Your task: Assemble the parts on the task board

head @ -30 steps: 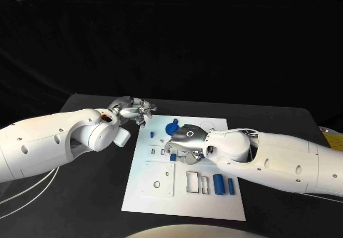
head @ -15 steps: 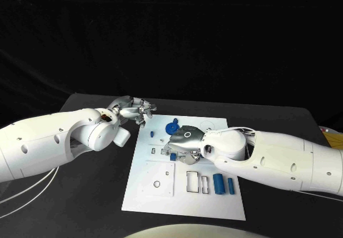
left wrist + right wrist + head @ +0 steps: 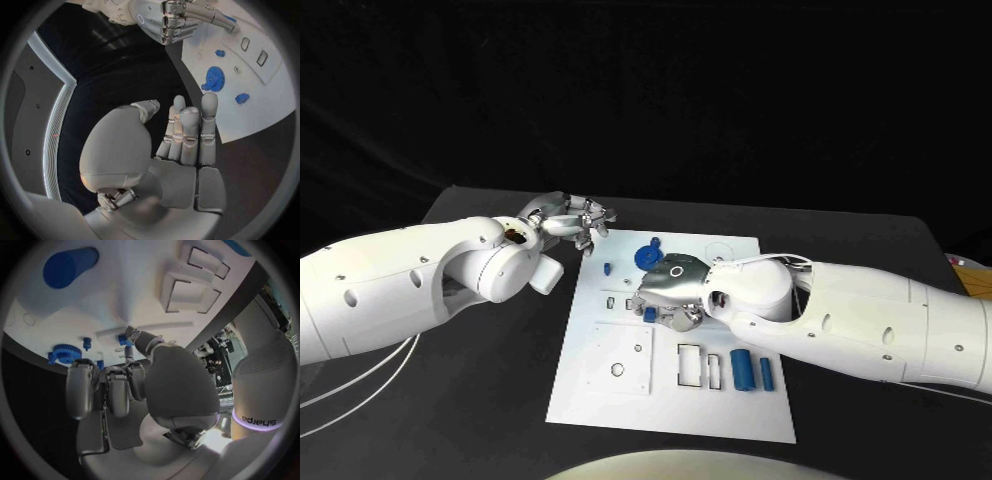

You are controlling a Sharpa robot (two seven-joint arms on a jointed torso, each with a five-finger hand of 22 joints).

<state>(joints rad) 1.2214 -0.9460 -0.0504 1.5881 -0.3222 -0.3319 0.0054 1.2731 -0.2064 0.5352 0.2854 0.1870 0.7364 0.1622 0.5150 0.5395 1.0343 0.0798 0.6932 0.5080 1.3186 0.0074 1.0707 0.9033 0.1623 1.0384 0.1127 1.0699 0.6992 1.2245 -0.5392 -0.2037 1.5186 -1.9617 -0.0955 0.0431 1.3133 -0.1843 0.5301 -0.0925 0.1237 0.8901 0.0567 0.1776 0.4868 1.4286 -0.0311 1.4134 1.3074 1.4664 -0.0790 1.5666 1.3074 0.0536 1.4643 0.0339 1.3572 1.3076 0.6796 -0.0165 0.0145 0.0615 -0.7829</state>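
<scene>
The white task board lies in the middle of the table. My right hand hangs low over its middle with the fingers curled down. A small blue part stands on the board below the thumb tip. A blue gear and a small blue piece sit near the board's far end, just beyond that hand. Two blue cylinders lie side by side on the near right of the board. My left hand hovers off the board's far left corner, fingers straight, holding nothing.
Raised white frames with slots and a square plate with a hole occupy the near half of the board. Black table surrounds the board, and my right forearm crosses its right edge.
My right hand has crept a little to the left over the small blue part, which stays in place. The left hand has not moved.
</scene>
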